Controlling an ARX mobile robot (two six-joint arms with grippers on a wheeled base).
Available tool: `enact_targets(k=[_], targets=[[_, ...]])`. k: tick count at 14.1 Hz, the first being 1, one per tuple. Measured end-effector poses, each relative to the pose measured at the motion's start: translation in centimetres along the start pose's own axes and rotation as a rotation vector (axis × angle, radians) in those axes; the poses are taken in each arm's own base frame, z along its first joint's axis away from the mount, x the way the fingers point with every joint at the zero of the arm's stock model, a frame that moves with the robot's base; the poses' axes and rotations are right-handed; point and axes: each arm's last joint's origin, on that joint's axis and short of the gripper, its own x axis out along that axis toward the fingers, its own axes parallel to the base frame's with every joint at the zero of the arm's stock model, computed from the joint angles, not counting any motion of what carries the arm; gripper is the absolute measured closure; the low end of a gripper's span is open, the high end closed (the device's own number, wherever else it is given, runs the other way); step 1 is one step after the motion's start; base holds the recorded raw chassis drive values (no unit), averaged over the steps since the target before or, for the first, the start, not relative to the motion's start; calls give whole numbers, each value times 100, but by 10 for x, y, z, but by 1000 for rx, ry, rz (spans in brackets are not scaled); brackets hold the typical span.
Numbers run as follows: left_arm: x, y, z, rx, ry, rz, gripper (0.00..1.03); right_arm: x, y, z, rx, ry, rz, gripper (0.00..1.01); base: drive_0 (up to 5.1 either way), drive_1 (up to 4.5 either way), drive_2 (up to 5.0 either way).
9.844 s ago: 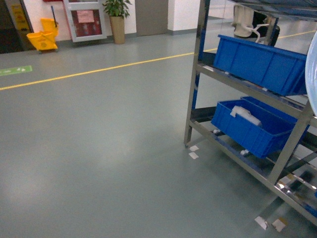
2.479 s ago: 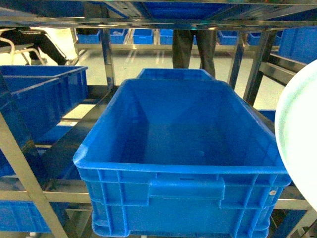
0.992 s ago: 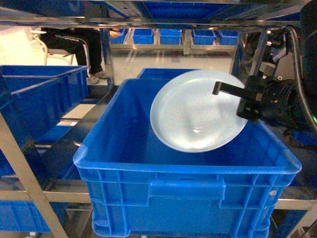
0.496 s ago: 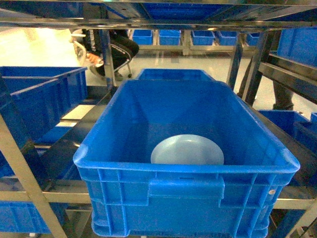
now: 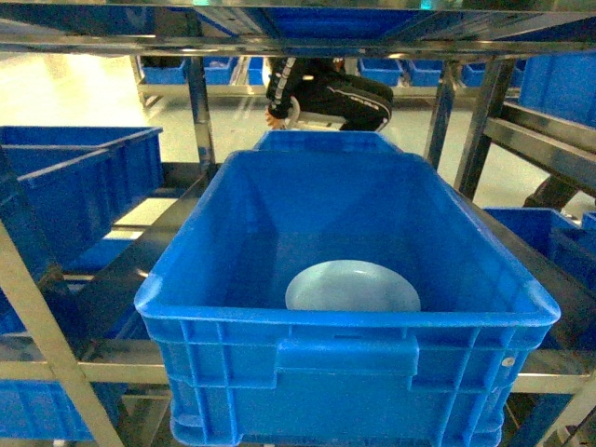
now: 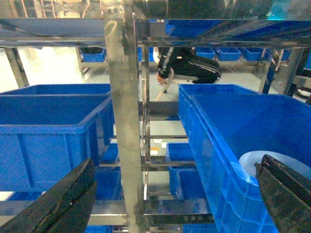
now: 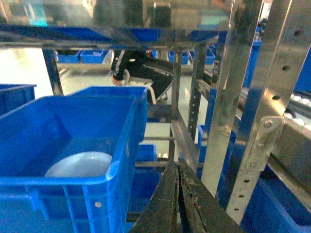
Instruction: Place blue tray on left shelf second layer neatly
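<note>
Where the big bright-blue crate (image 5: 349,307) sits on a tier of the left shelf (image 5: 197,98), the blue tray (image 5: 352,286) lies flat on the crate's floor, close to the near wall and a little right of the middle. Nothing touches it. From the left wrist camera the tray's pale edge (image 6: 272,162) shows just over the crate's near rim; from the right wrist camera it appears as a pale disc (image 7: 80,163) low inside the same crate.

Neither arm shows in the head view. The left gripper (image 6: 170,194) is outside the crate, its two dark fingers (image 6: 63,199) spread wide apart with the steel post between them in the distance, holding nothing. The right gripper (image 7: 177,194) hangs beside the crate's right wall, its fingers pressed together with nothing between them.

A second bright-blue crate (image 5: 79,182) stands on the rack to the left. Behind the shelf a person in dark clothes (image 5: 326,93) crouches on the pale floor. No label, brand or readable writing shows on the crates, tray or rack
</note>
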Motion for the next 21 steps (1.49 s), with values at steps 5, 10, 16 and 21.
enact_targets(k=[5, 10, 16, 21], targets=[[0, 0, 0, 0, 1, 0, 5, 0, 0, -1, 0, 4, 0, 99, 0, 0, 0], [0, 0, 0, 0, 1, 0, 5, 0, 0, -1, 0, 6, 0, 99, 0, 0, 0], [0, 0, 0, 0, 1, 0, 5, 0, 0, -1, 0, 6, 0, 88, 0, 0, 0], [0, 0, 0, 0, 1, 0, 5, 0, 0, -1, 0, 6, 0, 22, 0, 0, 0]])
